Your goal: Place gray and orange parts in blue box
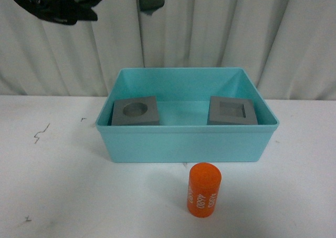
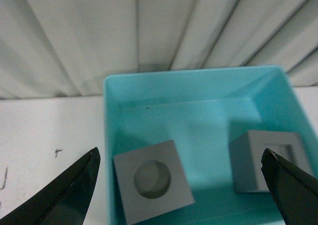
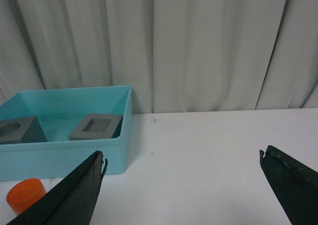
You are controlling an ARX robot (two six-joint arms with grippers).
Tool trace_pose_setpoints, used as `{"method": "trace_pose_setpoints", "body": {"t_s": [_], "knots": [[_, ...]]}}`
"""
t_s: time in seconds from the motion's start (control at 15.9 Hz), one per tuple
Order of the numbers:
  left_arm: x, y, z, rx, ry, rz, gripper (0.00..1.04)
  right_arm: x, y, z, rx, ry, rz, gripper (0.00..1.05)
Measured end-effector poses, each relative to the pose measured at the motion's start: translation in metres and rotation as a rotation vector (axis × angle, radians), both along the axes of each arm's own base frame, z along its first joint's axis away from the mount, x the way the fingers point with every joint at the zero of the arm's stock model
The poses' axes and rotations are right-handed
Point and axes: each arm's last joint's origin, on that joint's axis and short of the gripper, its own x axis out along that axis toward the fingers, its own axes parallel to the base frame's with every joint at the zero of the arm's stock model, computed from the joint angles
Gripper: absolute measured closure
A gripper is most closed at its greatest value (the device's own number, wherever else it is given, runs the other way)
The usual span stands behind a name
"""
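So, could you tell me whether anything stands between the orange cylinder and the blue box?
Only the near wall of the blue box, which the orange cylinder must clear. Inside, one gray block sits left and another right, leaving the middle floor free.

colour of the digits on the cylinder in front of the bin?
White, printed down the side of the orange cylinder; the front view shows them best.

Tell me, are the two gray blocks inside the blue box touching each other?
Apart. The front view shows the round-recess block at the left of the blue box and the square-recess block at the right, with bare turquoise floor between them.
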Motion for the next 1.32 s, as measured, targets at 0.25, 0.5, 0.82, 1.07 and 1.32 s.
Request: {"method": "trace_pose_setpoints", "body": {"t_s": [0.25,0.5,0.82,1.07,1.32], "knots": [[-0.043,0.002,0.008,0.018,-0.351,0.059,0.23,0.0,0.0,0.0,0.0,0.0,0.0,0.06],[-0.117,0.075,-0.025,0.034,-0.569,0.198,0.7,0.0,0.0,0.0,0.0,0.0,0.0,0.06],[-0.165,0.106,-0.068,0.053,-0.53,0.181,1.03,0.0,0.0,0.0,0.0,0.0,0.0,0.06],[-0.188,0.116,-0.085,0.054,-0.506,0.165,1.03,0.0,0.0,0.0,0.0,0.0,0.0,0.06],[-0.197,0.121,-0.087,0.053,-0.52,0.173,1.03,0.0,0.0,0.0,0.0,0.0,0.0,0.06]]}}
